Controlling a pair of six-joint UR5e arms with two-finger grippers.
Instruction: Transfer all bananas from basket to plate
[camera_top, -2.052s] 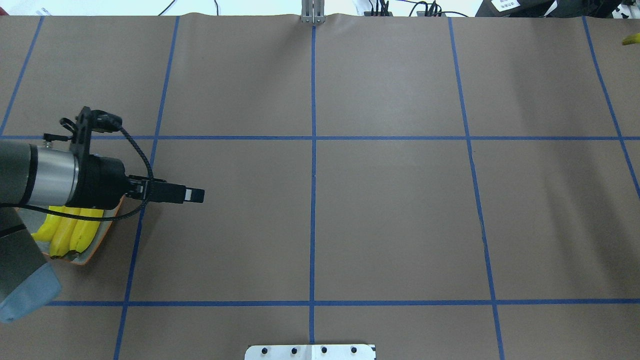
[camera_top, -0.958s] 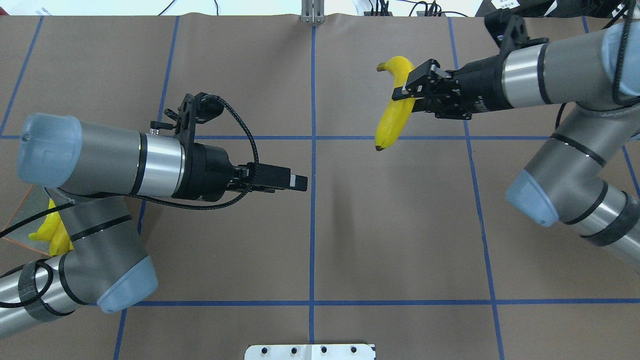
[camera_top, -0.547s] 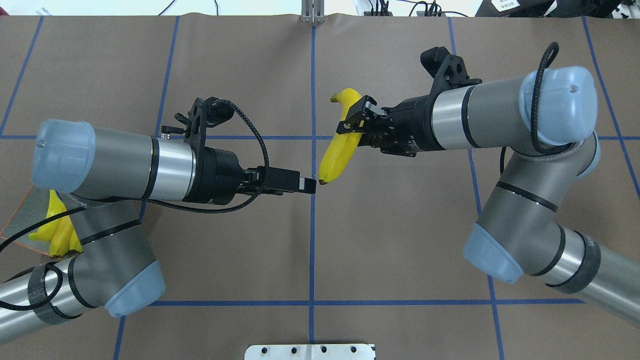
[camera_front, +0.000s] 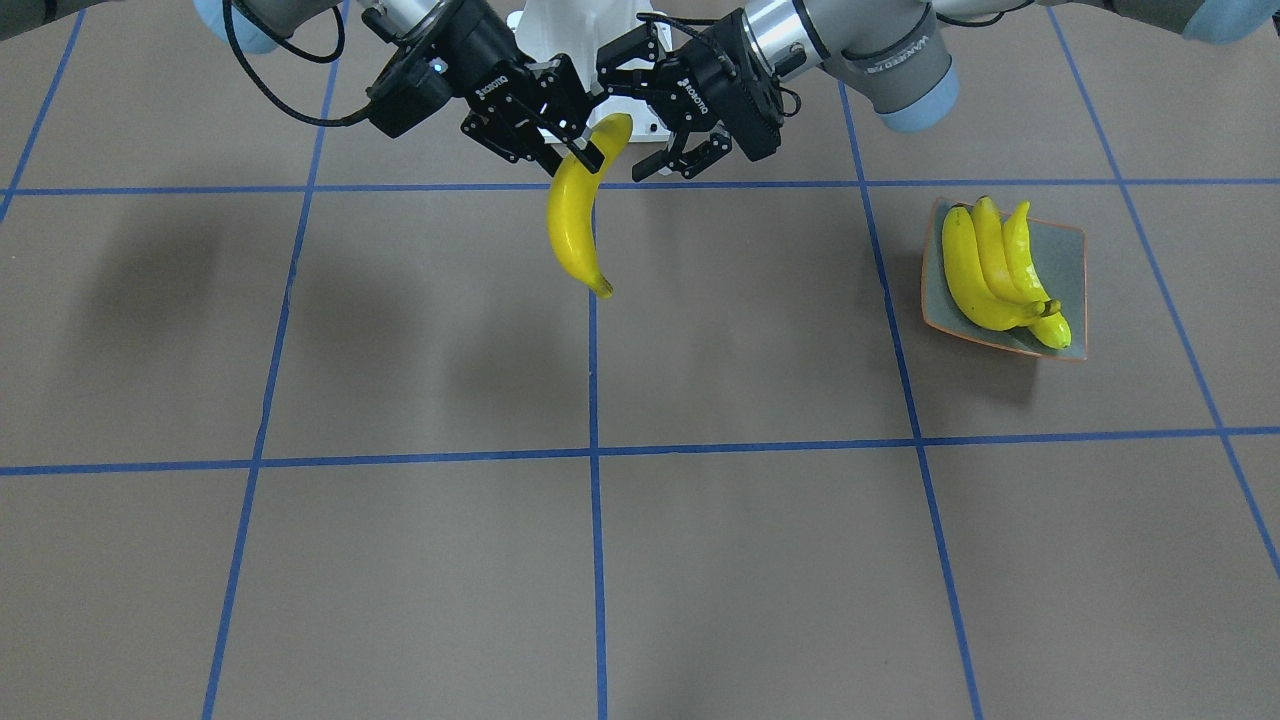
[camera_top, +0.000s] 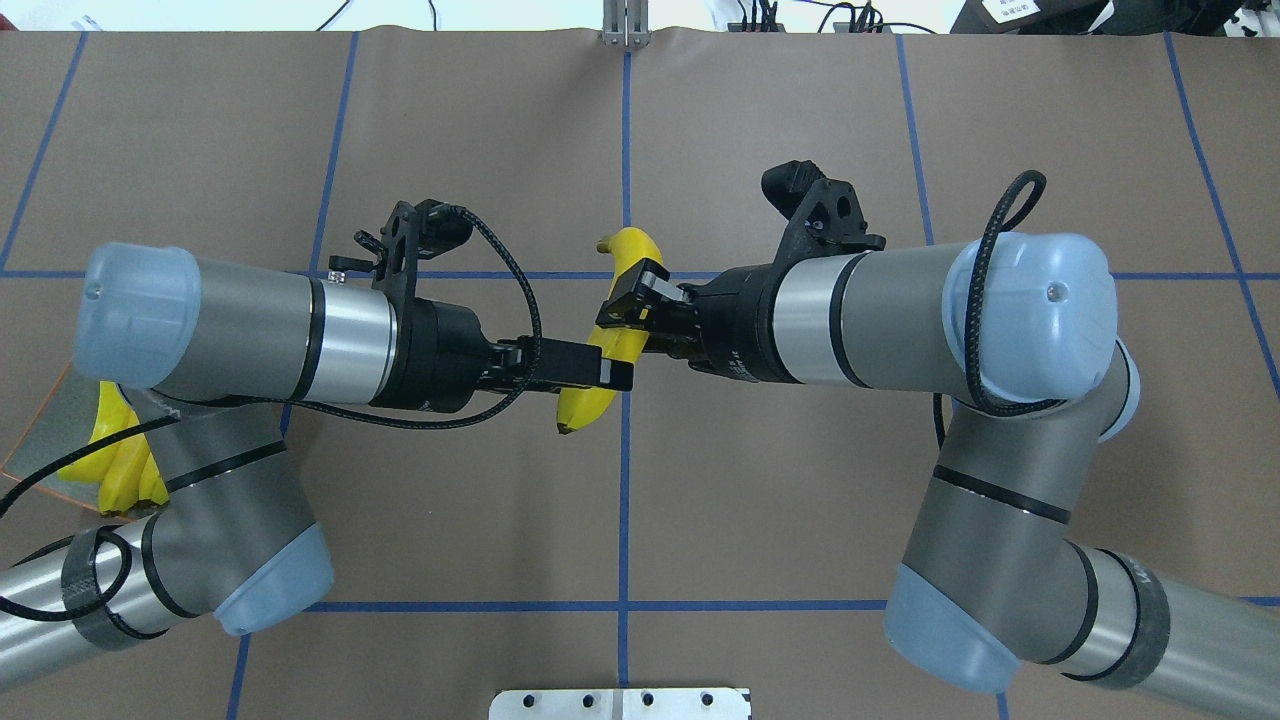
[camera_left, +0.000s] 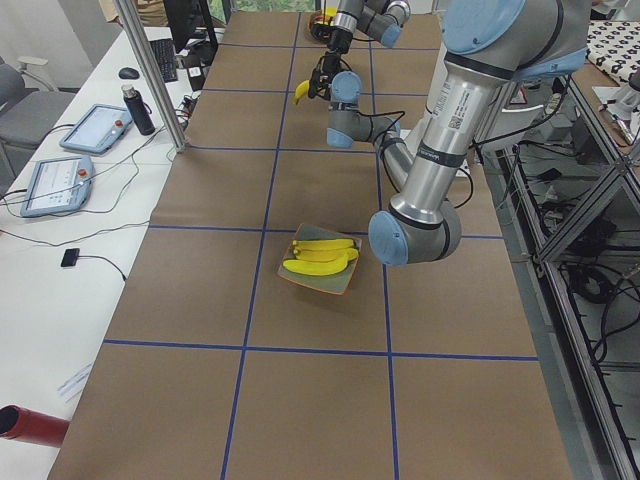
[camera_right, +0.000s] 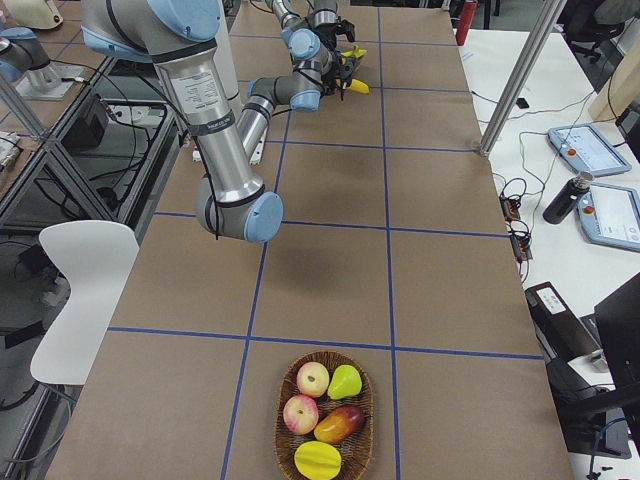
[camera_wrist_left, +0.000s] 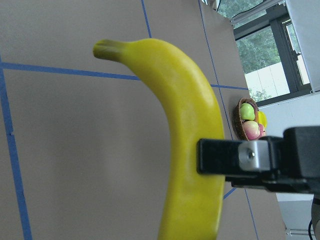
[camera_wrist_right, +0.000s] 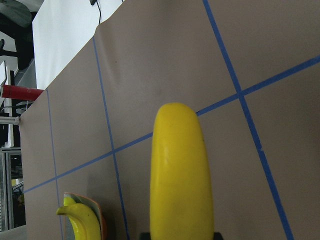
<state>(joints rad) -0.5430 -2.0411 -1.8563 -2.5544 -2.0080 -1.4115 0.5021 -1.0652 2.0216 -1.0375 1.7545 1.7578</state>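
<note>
My right gripper (camera_top: 626, 304) is shut on a yellow banana (camera_top: 592, 380) and holds it in the air over the table's middle; both also show in the front view, the gripper (camera_front: 583, 153) and the banana (camera_front: 572, 232). My left gripper (camera_front: 648, 112) is open, its jaws on either side of the banana's end nearest the robot; from overhead it shows edge-on (camera_top: 612, 373). The left wrist view shows the banana (camera_wrist_left: 192, 150) close up. The grey-blue plate (camera_front: 1072, 262) holds other bananas (camera_front: 985, 275) on the robot's left.
A wicker basket (camera_right: 371, 420) with apples, a pear and other fruit stands at the table's end on the robot's right; I see no banana in it. Both arms stretch over the centre. Blue tape lines cross the brown table cover.
The right arm carried the banana leftward and toward the robot to the table's centre. The left arm came from the plate to the centre, and its jaws now flank the banana's end.
</note>
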